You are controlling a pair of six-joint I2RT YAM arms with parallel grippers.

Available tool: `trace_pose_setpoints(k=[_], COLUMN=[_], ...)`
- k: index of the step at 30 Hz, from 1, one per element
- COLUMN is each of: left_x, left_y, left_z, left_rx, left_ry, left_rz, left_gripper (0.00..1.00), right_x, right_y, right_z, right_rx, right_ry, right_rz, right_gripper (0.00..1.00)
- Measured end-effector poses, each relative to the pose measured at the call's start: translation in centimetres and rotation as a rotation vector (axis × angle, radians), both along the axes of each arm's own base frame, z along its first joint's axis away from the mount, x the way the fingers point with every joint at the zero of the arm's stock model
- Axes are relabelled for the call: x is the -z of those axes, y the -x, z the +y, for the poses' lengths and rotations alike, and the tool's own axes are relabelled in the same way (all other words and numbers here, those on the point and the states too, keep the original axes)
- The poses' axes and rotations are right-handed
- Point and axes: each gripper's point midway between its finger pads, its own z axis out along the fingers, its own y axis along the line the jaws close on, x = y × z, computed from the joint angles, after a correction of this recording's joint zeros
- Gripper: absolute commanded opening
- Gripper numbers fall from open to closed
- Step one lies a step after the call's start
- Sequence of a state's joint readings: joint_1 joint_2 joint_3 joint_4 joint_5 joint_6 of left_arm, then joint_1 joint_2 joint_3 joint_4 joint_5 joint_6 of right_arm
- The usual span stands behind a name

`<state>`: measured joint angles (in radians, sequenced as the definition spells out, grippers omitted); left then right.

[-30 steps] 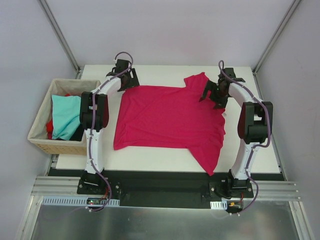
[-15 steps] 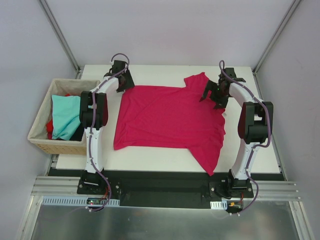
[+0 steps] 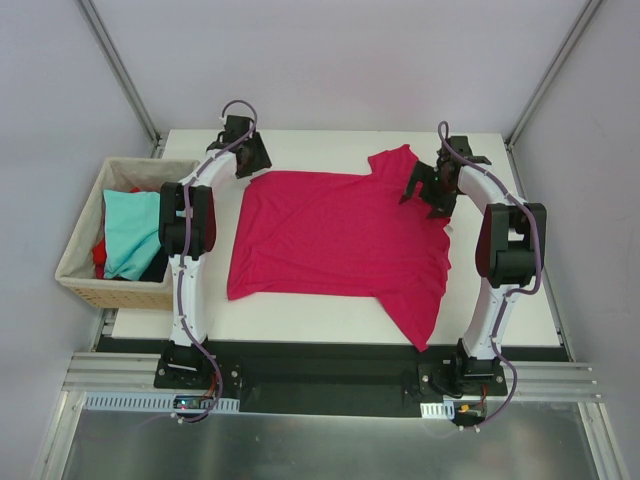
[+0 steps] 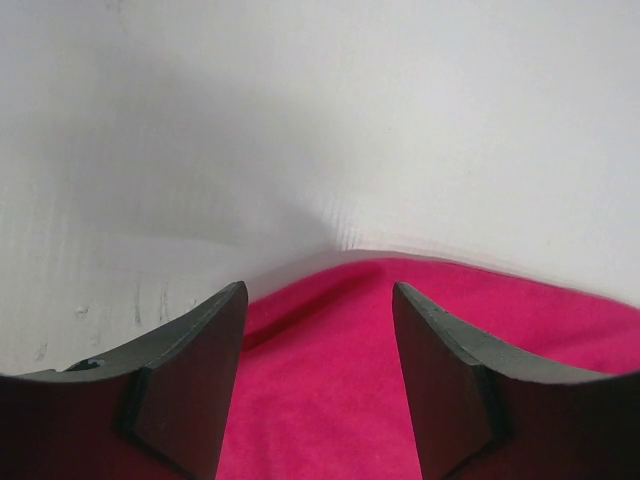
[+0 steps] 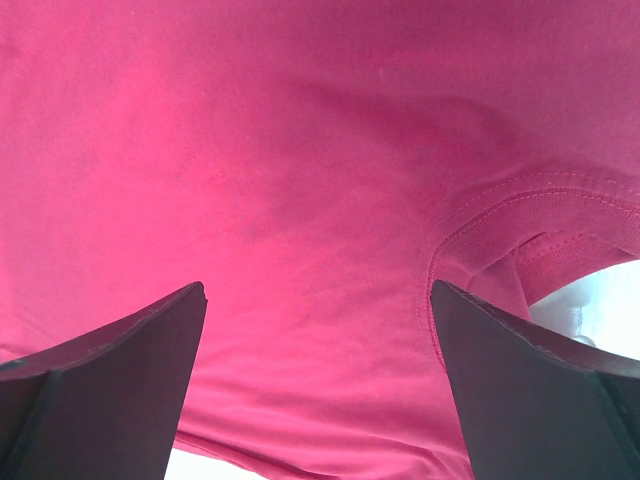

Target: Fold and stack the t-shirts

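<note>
Reading left to right. Wicker basket (image 3: 75,270) sits well left of the crimson tee (image 3: 340,240), with the teal tee (image 3: 130,235) on top and a red tee (image 3: 98,255) bunched beneath it. Neither is folded yet.

Left fingers (image 4: 190,390) hover at the crimson tee's far-left hem corner. They're partly spread with no cloth between them, but closing. Left wrist view shows them straddling the hem edge, half over bare surface (image 3: 300,318).

Crimson tee lies spread flat on the surface, hem to the left, collar to the right, one sleeve pointing away, one toward the arm bases.

Right fingers (image 5: 110,380) are wide apart over the tee's far-right shoulder, collar just beside them, nothing held.

Risks, my read:
- The left pinch sits right on the hem, so a shallow descent could close on the surface and miss the cloth.
- The right side could catch only the top layer near the collar, so the fold drags skewed.
- Uneven lift between the arms would wrinkle the body or pull the near sleeve off the surface edge.
</note>
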<state>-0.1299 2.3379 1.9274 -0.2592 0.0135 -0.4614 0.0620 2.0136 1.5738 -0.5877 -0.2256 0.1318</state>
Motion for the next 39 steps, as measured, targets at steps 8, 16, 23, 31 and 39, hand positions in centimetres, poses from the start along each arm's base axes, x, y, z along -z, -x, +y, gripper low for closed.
trace_pose_setpoints(k=[8, 16, 23, 31, 39], left_x=[0.0, 1.1, 1.5, 1.4, 1.3], left_y=[0.1, 0.7, 0.7, 0.4, 1.2], left_z=[-0.6, -0.7, -0.8, -0.9, -1.7], left_rx=[0.003, -0.022, -0.034, -0.058, -0.053], left_ry=[0.040, 0.064, 0.073, 0.090, 0.067], left_rz=[0.007, 0.036, 0.040, 0.023, 0.031], left_gripper=[0.57, 0.57, 0.65, 0.70, 0.70], right_x=[0.2, 0.7, 0.9, 0.9, 1.4], right_y=[0.1, 0.4, 0.5, 0.5, 0.7], right_z=[0.0, 0.0, 0.0, 0.0, 0.0], right_rx=[0.002, 0.002, 0.005, 0.006, 0.009], right_ry=[0.000, 0.000, -0.001, 0.000, -0.001], right_rz=[0.006, 0.021, 0.027, 0.028, 0.041], right_gripper=[0.99, 1.00, 1.00, 1.00, 1.00])
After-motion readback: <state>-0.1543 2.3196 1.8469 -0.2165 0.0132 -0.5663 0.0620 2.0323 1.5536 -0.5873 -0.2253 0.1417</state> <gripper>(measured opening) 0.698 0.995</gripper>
